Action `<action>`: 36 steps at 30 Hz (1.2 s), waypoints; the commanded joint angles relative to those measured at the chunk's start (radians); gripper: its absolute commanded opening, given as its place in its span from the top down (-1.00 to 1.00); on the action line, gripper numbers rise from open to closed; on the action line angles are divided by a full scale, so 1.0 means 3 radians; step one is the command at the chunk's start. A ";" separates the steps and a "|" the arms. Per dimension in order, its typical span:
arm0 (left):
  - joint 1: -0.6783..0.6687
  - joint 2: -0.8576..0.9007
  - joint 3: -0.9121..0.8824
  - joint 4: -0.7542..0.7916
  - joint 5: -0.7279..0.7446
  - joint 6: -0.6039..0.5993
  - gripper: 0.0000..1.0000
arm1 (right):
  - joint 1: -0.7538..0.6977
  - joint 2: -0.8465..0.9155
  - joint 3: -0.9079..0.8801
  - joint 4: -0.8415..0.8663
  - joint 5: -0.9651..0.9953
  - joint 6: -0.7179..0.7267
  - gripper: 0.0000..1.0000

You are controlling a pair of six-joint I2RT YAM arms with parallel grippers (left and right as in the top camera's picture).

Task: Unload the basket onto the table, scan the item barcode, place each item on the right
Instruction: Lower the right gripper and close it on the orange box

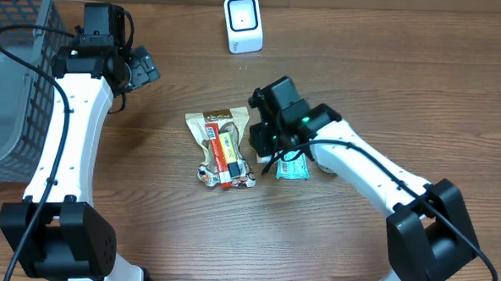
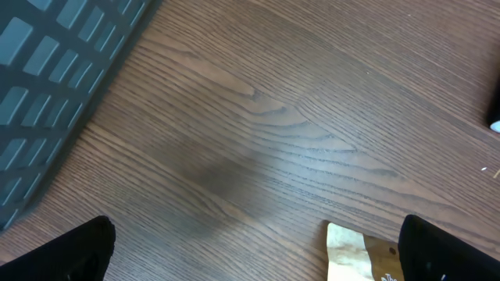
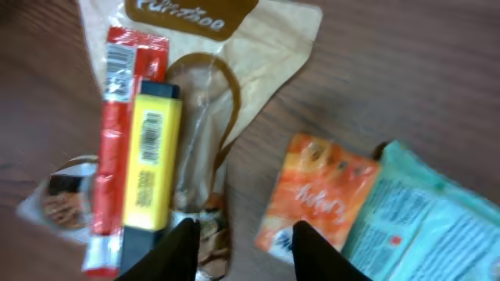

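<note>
Basket [image 1: 17, 54] fills upper left; snack pile [image 1: 225, 148] sits frame centre, barcodes up for scanning; right gripper [image 3: 244, 250] hangs over it, jaws part-spread, empty, likely choosing; left gripper [image 2: 258, 254] gapes idle upper left; scanner [image 1: 242, 23] waits top centre.

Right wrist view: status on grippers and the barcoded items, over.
Left gripper open, empty. Right gripper open, nothing held, over gap between orange packet and brown pouch. Yellow bar barcode up on it. Scanner unobstructed.
</note>
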State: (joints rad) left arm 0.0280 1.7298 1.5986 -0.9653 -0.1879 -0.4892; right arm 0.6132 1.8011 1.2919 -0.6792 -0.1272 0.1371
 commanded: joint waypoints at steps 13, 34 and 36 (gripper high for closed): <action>0.0014 -0.0029 0.0018 0.0003 -0.0008 0.0072 -1.00 | 0.0173 0.0056 -0.0114 0.0139 0.0861 0.0534 0.10; 0.0014 -0.0029 0.0018 0.0003 -0.0008 0.0072 -1.00 | 0.0220 0.0493 -0.0168 0.0158 0.0793 0.0595 0.07; 0.0014 -0.0029 0.0018 0.0003 -0.0008 0.0072 -1.00 | 0.0223 0.0493 -0.0168 0.0168 0.0786 0.0594 0.07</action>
State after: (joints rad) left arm 0.0280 1.7298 1.5986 -0.9653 -0.1879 -0.4892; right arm 0.6704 1.9377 1.2484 -0.6353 0.1093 0.3099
